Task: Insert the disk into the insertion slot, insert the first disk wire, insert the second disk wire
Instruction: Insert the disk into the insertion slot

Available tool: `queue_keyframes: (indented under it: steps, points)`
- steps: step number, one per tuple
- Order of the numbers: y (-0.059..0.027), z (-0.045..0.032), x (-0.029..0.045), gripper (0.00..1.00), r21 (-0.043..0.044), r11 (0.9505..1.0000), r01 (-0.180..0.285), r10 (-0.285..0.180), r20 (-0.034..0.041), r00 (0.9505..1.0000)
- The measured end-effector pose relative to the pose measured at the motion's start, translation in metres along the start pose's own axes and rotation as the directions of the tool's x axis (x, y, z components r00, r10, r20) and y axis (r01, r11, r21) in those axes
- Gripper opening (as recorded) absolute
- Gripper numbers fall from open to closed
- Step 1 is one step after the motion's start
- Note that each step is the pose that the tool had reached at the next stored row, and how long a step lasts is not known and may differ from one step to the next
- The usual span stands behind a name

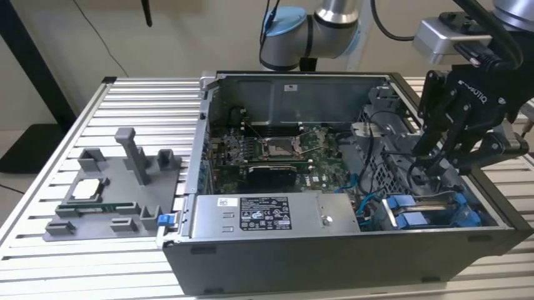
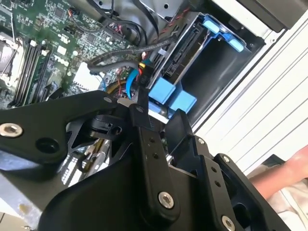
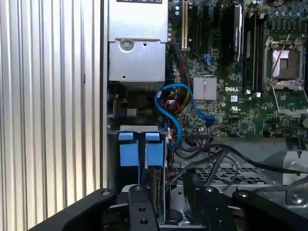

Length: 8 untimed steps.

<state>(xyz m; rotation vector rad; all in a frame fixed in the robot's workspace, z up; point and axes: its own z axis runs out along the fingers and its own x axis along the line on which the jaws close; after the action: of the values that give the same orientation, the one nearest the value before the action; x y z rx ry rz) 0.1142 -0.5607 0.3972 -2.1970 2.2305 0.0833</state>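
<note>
The slatted metal tabletop (image 1: 50, 262) carries an open computer case (image 1: 334, 262) lying on its side. On the exterior view's left, just beside the case, sits a grey fixture tray (image 1: 117, 181). The arm (image 1: 313, 28) reaches over the far wall of the case and ends at the black tool (image 1: 436, 165), which hangs inside the case on the exterior view's right.

**Case interior**
- The green motherboard (image 1: 250, 156) covers the floor of the case, with the square processor socket (image 1: 279, 147) at its middle.
- A grey power supply box (image 1: 267, 215) with a black-and-white label lies along the near wall.
- The insertion slot (image 1: 454, 199) occupies the near corner on the exterior view's right.

**Task item**
- The disk (image 1: 414, 219), identified by its blue carrier bracket, sits in the insertion slot. Its metal face is largely hidden.

**Tool state**
- The fingers stand moderately apart, directly above the far end of the slot.
- In the second wrist view, one fingertip (image 2: 142, 98) lies just beside a black connector (image 2: 146, 72) with red and yellow leads. Contact cannot be confirmed.

**Small items**
- A blue cable (image 3: 173, 110) loops between the power supply box and the slot.
- A processor chip (image 1: 87, 187) and a memory stick (image 1: 96, 207) rest on the tray.
</note>
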Motion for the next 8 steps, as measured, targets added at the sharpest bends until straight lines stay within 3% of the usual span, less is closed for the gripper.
queue_keyframes:
  steps: [5,8]
  points:
    - [-0.0009,0.0007,-0.0019,1.00,0.0014,1.0000,0.000,0.000,0.0033,1.0000]
    - [-0.0061,0.0016,-0.0019,1.00,0.0016,1.0000,0.001,-0.001,0.0107,0.9999]
